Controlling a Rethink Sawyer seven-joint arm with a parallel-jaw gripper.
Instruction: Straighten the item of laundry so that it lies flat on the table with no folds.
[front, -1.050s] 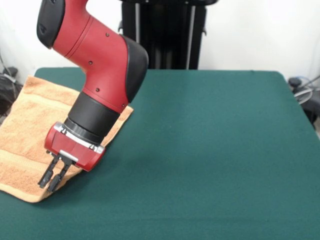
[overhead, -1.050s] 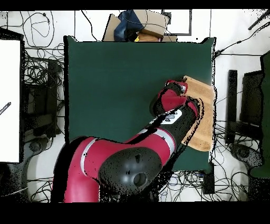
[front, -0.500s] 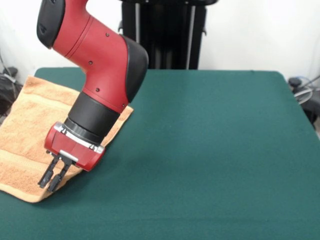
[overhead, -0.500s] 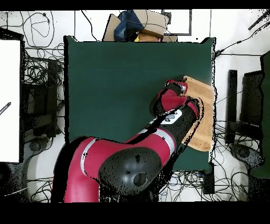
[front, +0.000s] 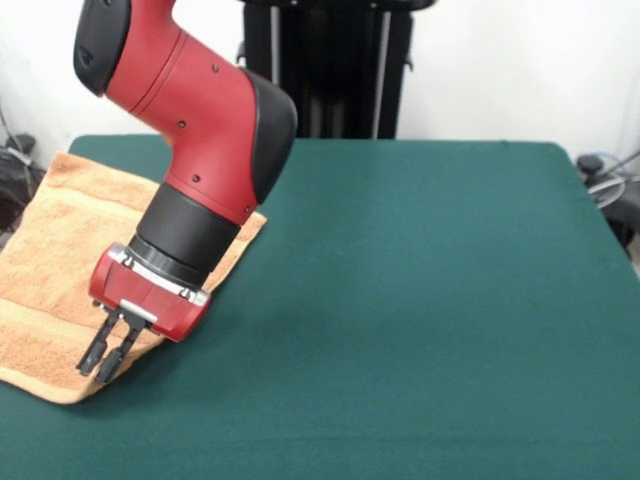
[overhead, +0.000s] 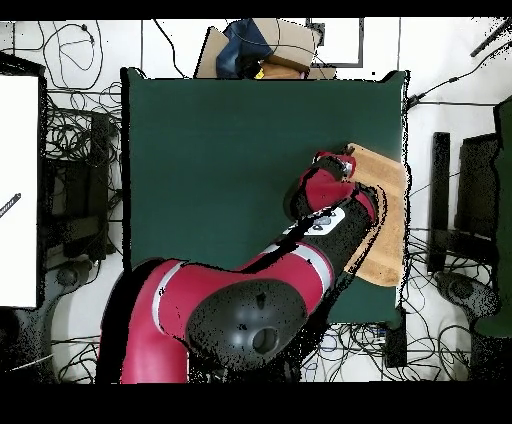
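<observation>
Hovering over the towel (front: 60, 290) near its front corner, the pincer (front: 101, 362) had fingers together, seemingly ready to smooth it against the surface (front: 420, 300).

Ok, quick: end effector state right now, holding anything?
End effector: fingers close together, shut, tips over the towel's near edge; whether they pinch the cloth cannot be told.

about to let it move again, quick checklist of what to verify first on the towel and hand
1. Towel on the table: ok, though it lies at the table's edge.
2. Towel flat, no folds: cannot tell, the arm covers part of it.
3. Hand over the towel's near corner: ok.
4. Hand closed on cloth: cannot tell.
5. Towel's edge past the table's edge: cannot tell.
</observation>
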